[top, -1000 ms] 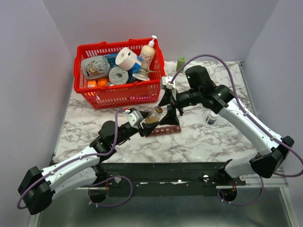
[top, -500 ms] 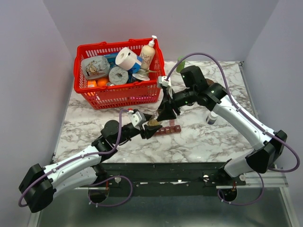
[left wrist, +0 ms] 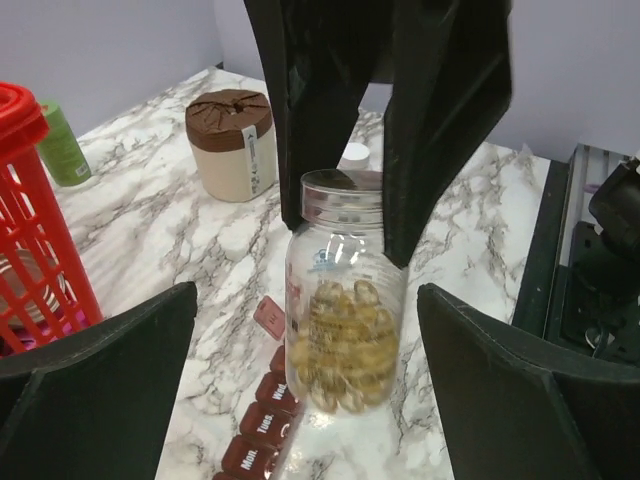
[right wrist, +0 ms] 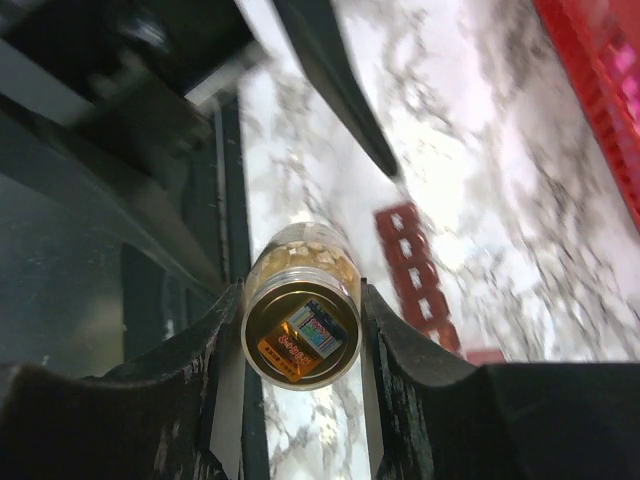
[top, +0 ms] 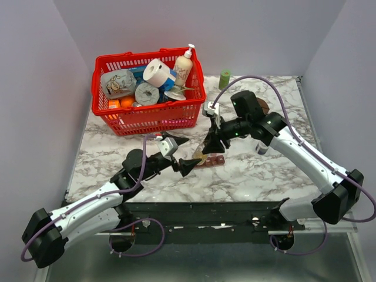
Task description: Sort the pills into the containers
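Half closed with right gripper (left wrist: 347,240) round the upper end of the likely light, stiff, slick bottle (left wrist: 345,295) of pills (left wrist: 340,350); gaping, empty at left gripper (top: 191,151).

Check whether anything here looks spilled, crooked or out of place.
Nothing looks spilled or broken. The clear bottle of pills hangs off the table, pinched near its top by the right claw, by the maroon organizer strip. One lid near the end is flipped open; the labelled ones beside it are shut.
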